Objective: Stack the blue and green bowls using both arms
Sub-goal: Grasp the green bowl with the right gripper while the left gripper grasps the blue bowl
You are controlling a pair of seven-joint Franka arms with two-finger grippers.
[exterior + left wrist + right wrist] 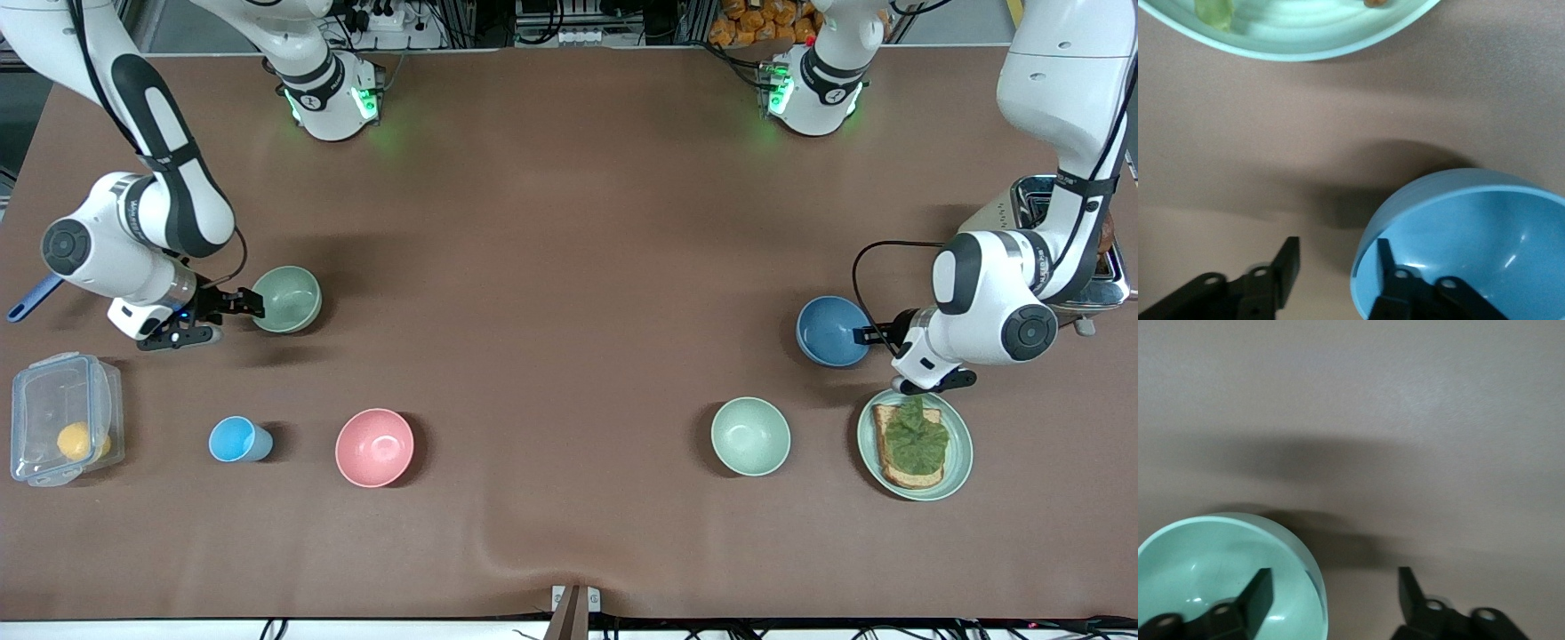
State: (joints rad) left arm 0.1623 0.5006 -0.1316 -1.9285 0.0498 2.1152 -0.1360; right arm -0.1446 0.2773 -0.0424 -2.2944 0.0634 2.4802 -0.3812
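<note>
The blue bowl (pixel 833 331) sits on the table at the left arm's end. My left gripper (pixel 876 336) is open and straddles its rim, one finger inside the bowl (pixel 1471 240) and one finger (pixel 1288 263) outside; the left gripper (pixel 1338 267) is low over the table. The sage green bowl (pixel 286 300) sits at the right arm's end. My right gripper (pixel 244 307) is open and straddles its rim the same way, one finger inside the bowl (pixel 1205 567) and one outside; the right gripper (pixel 1335 593) is also low.
A mint plate (pixel 958 453) with toast and a leaf lies just nearer the camera than the left gripper, and shows in the left wrist view (pixel 1305 33). A mint bowl (pixel 750 436), pink bowl (pixel 374 447), light-blue cup (pixel 238 439), clear box (pixel 64 431) and toaster (pixel 1040 204) also stand around.
</note>
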